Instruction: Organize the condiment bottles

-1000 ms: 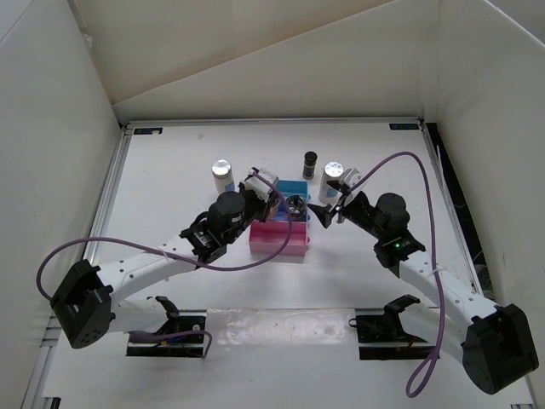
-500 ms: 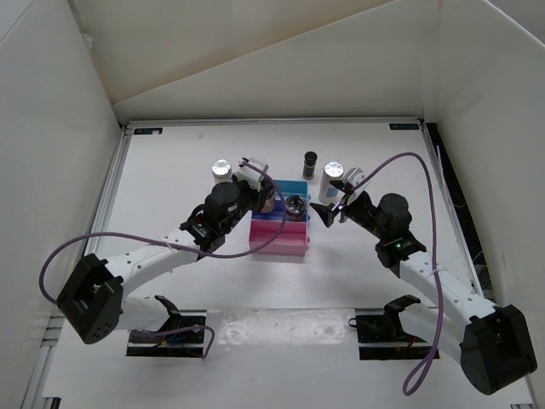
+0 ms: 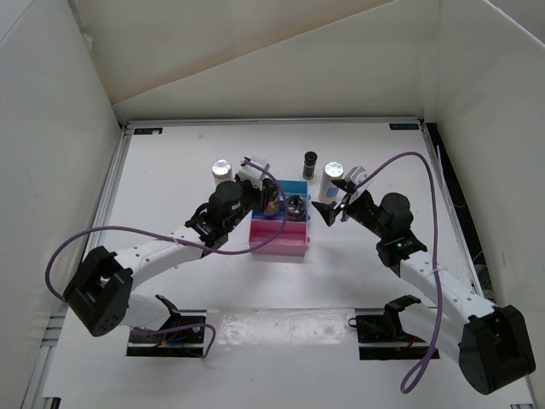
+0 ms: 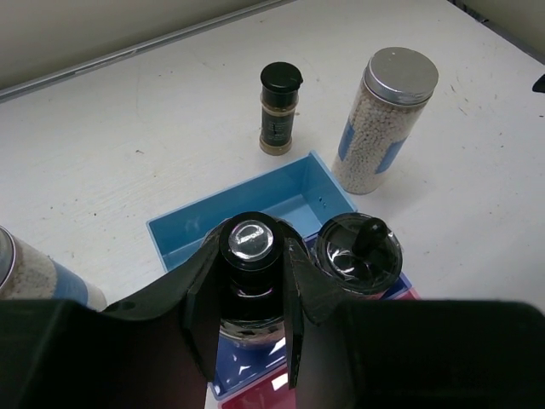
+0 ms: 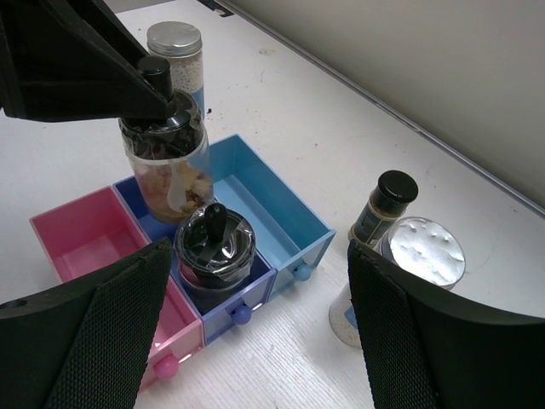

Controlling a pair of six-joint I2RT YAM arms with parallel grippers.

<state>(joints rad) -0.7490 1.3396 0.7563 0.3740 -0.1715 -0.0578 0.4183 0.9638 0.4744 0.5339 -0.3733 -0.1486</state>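
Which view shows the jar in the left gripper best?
Right wrist: the clear jar shows side-on, contents visible, with the left gripper clamped on its dark lid. Left wrist looks down on the jar, mostly its lid; top external shows the jar tiny.

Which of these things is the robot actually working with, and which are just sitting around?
Part of the job:
- clear jar held in the left pincer
- second clear jar, standing in the rack
- slim dark bottle
- left white shaker
- right white shaker
- the rack itself, which holds bottles

Just there:
- purple cables
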